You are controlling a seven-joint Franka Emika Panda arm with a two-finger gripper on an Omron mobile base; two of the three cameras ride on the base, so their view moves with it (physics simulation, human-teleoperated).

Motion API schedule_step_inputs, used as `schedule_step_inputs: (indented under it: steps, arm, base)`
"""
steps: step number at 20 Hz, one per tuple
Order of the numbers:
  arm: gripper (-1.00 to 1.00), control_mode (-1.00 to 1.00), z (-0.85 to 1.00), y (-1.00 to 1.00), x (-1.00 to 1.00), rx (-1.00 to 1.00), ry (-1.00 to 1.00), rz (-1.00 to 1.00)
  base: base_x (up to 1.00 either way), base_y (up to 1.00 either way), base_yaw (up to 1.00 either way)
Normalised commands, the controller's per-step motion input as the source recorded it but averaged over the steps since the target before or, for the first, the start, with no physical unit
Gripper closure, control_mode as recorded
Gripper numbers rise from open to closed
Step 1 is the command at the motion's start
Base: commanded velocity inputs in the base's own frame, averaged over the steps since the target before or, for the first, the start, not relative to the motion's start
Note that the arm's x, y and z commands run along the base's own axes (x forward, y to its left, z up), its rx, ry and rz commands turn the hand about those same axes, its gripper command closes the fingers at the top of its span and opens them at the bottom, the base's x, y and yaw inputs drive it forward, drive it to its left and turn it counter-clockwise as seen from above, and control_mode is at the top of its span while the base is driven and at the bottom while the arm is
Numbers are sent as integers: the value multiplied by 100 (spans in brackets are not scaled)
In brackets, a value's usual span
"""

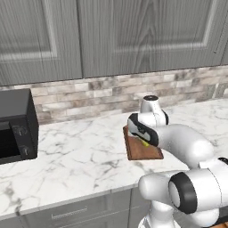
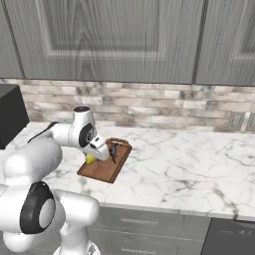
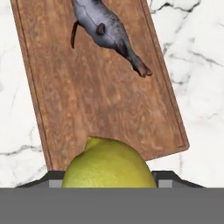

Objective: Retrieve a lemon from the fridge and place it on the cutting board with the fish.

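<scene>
The tool (image 2: 95,156) is holding one lemon (image 3: 109,164) between its partly open jaws, just above the near end of the one cutting board (image 3: 105,109); the lemon's lower part is being cut off at the hand view's bottom. One fish (image 3: 107,30) is lying at the board's far end, its head cut off; the arm is hiding part of the board on the counter (image 1: 80,151).
</scene>
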Motion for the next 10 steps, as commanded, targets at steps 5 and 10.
schedule_step_inputs:
  steps: [5,10]
  arm:
    - [100,-100,-48,0,75,-2,0,-4]
    - [100,-100,-28,0,32,-4,0,-14]
  base:
    - [0,0,0]
    - [0,0,0]
